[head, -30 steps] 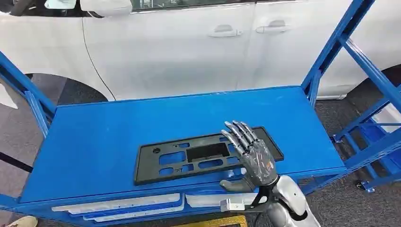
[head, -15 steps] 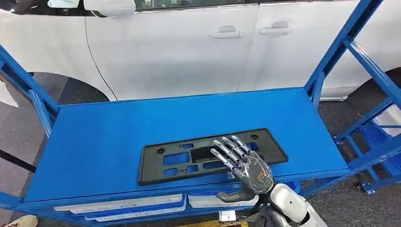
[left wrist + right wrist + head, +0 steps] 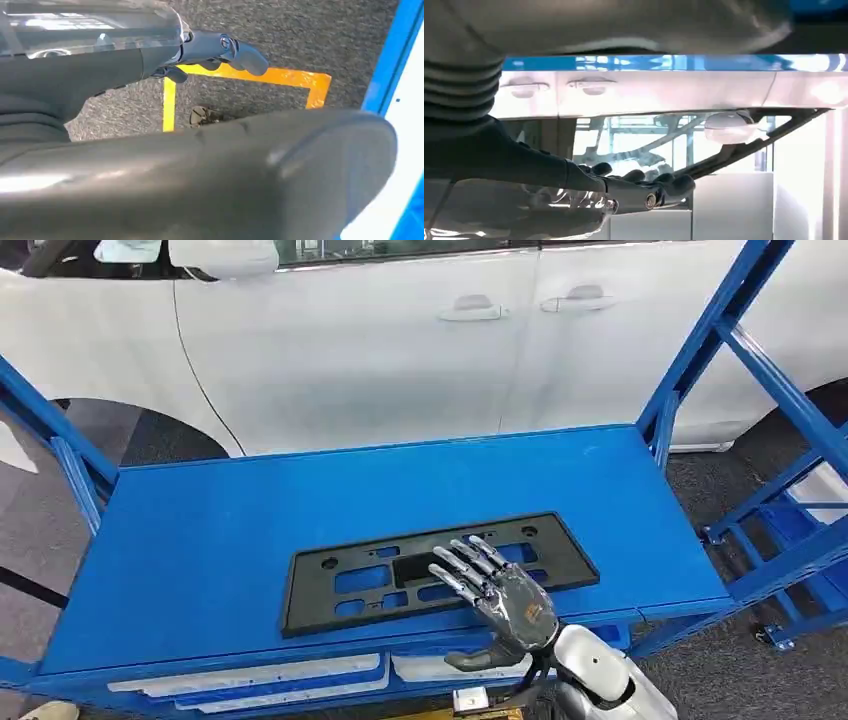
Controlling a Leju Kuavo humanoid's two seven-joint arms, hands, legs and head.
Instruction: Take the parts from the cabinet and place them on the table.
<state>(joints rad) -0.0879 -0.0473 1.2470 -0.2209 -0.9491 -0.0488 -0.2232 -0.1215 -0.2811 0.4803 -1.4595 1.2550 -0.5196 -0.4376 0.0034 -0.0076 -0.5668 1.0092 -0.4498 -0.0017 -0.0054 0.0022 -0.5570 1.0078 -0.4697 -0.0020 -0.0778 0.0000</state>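
My right hand (image 3: pixel 505 602) open, fingers spread flat over black plate (image 3: pixel 350 585); grasp step, next needs closing on near edge.

Bright even light, soft shadows, blurred wrist views

Bright blue shelf (image 3: pixel 200 530) fills mid-frame, a black slotted part (image 3: pixel 340 585) on it; white car (image 3: pixel 400 350) across the top, grey-silver right hand (image 3: pixel 505 605) lower centre.

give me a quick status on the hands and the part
Right hand open, fingers spread over black plastic frame. Frame flat on blue shelf. Left hand empty.
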